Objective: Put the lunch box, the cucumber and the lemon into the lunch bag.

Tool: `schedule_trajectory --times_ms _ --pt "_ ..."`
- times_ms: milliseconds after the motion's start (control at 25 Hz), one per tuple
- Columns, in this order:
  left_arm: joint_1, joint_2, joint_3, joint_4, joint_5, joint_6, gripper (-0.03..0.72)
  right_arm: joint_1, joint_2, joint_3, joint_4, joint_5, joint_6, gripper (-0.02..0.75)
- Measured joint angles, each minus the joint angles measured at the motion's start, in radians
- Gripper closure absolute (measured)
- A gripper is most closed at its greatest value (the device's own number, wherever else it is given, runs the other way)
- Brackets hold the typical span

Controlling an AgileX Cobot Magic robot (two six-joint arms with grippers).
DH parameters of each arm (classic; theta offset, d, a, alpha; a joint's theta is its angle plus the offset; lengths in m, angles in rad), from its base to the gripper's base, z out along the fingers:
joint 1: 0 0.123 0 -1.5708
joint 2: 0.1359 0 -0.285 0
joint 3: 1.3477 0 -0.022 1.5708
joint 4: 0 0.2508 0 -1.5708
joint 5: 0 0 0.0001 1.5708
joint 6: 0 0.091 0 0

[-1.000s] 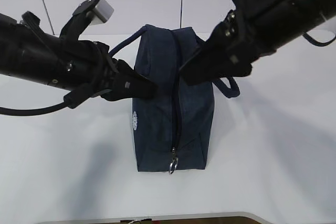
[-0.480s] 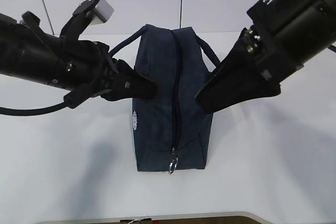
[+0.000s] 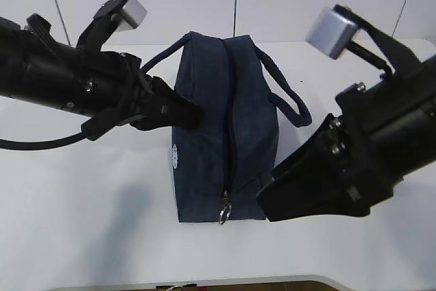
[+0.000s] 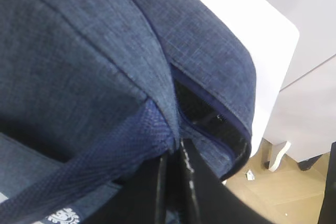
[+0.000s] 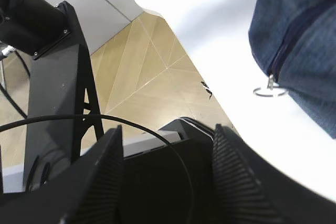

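The navy lunch bag (image 3: 252,120) stands mid-table with its zipper ring pull (image 3: 224,215) at the near end. My left gripper (image 3: 194,115) is shut on the bag's left side by the handle base; in the left wrist view its jaws (image 4: 172,153) pinch the fabric (image 4: 79,51), and the zipper gapes a little at one end. My right gripper (image 3: 267,201) is open and empty, near the bag's front right corner and apart from it. The right wrist view shows its fingers (image 5: 113,145) spread, with the bag's end (image 5: 304,35) and ring pull (image 5: 270,91). The lunch box, cucumber and lemon are out of view.
The white table (image 3: 82,223) has its front edge close below the bag. The bag's right handle (image 3: 289,97) hangs loose. A dark stand (image 5: 52,77) and wooden floor show past the table edge in the right wrist view.
My right gripper has left the bag's upper right side and moved down toward the near right corner. The left gripper and the bag have not moved.
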Motion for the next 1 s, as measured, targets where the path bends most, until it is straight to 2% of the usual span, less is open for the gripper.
schedule_trajectory --times_ms 600,880,1000 --pt "0.000 -0.014 0.000 0.000 0.000 0.000 0.698 0.000 -0.023 0.311 0.314 -0.192 -0.376 0.300" --pt "0.000 -0.014 0.000 0.000 0.000 0.000 0.698 0.000 -0.023 0.430 0.590 -0.244 -0.737 0.300" --pt "0.000 -0.014 0.000 0.000 0.000 0.000 0.698 0.000 -0.023 0.434 0.648 -0.272 -0.897 0.300"
